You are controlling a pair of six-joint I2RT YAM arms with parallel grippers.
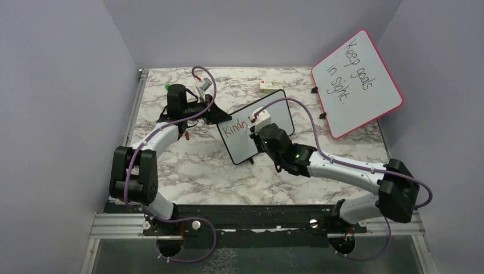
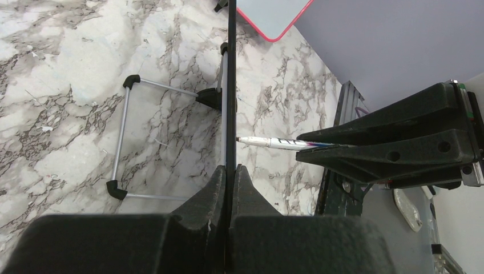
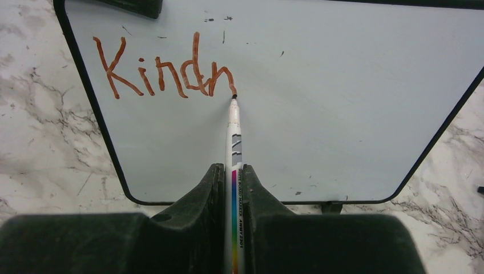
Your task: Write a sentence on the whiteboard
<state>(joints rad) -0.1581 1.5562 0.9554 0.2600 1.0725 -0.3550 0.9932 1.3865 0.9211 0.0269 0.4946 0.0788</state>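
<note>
Right wrist view is showing the right gripper [image 3: 233, 171] clamping the marker [image 3: 234, 123], tip touching the whiteboard [image 3: 342, 103], left of the pink-framed board [image 1: 357, 83], where the sentence [image 3: 165, 71] is reading "Kindn"; the left gripper [image 2: 230, 171] is pinching the whiteboard's edge; the next move, by judgement, is calling for an "e" stroked with steady contact.

Whiteboard [image 3: 319, 114]: smooth, faintly glossy white face, thin black frame. Marker [image 3: 234, 123]: glossy white plastic barrel. Table [image 2: 57, 114]: marble-pattern top, low sheen. Right gripper [image 3: 233, 170]: matt black, grainy plastic. Wire stand [image 2: 120, 137]: bare silvery metal rods
</note>
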